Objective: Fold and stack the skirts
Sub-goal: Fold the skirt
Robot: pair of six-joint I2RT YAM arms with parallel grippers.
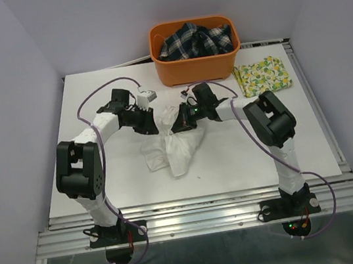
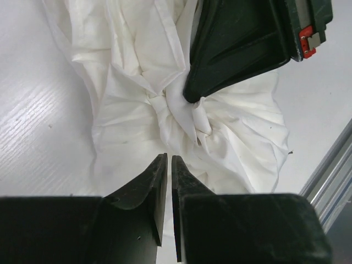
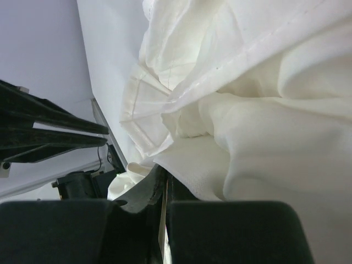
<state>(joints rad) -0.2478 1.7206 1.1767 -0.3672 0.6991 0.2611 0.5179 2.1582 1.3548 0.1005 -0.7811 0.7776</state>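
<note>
White tabletop [image 1: 266, 152]: the plain white skirt [image 1: 176, 148] lies bunched at its middle, between both grippers. Right gripper [image 3: 165, 184] is clamped on a twisted fold of it. Left gripper [image 2: 169, 158] hangs just over the cloth, fingers almost together, nothing seen between them. Lemon-print skirt [image 1: 261, 76] lies folded at the far right corner, just beside the orange basket [image 1: 197, 69] holding plaid cloth [image 1: 193, 42]

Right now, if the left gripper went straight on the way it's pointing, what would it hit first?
Probably the white skirt, whose bunched folds lie just ahead of the left gripper and its closed tips. The right gripper pinches that cloth slightly farther on, though depth is unclear.
</note>
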